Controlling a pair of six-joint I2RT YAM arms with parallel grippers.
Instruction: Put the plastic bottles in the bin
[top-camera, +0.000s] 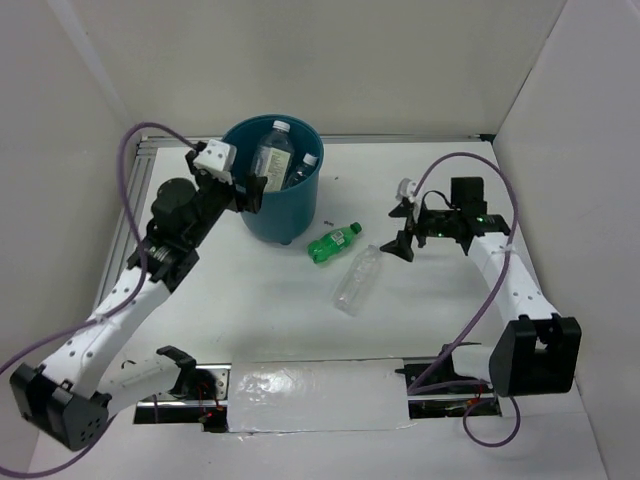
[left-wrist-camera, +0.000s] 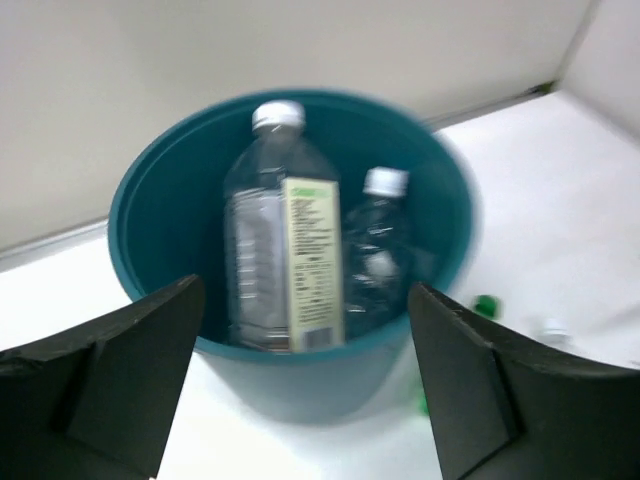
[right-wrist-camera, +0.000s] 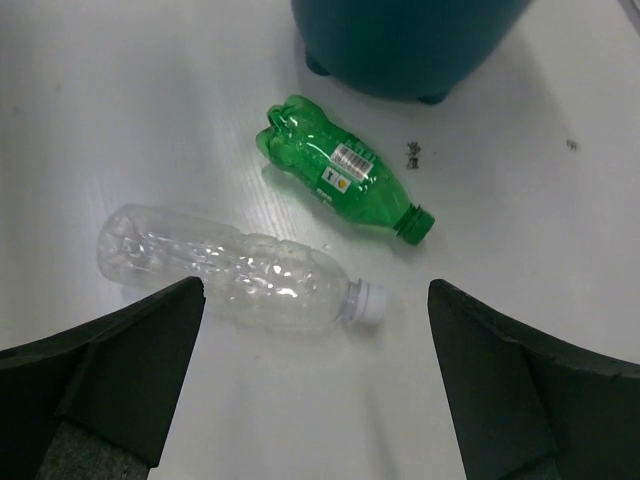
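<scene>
Left gripper (left-wrist-camera: 305, 288) wide at bin (left-wrist-camera: 160, 200) rim, two capped bottles (left-wrist-camera: 285, 250) inside, bases hidden, right gripper (right-wrist-camera: 315, 285) wide, green bottle (right-wrist-camera: 340, 175), clear bottle (right-wrist-camera: 230, 265) between it and bin, seemingly untouched.

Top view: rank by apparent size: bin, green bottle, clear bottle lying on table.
1. bin, by far.
2. clear bottle on the table.
3. green bottle, somewhat shorter than the clear one.

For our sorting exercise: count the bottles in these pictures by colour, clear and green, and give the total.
Clear: 3 (labelled bottle and small bottle in the bin, lying bottle on the table)
Green: 1 (green bottle)
Total: 4
</scene>
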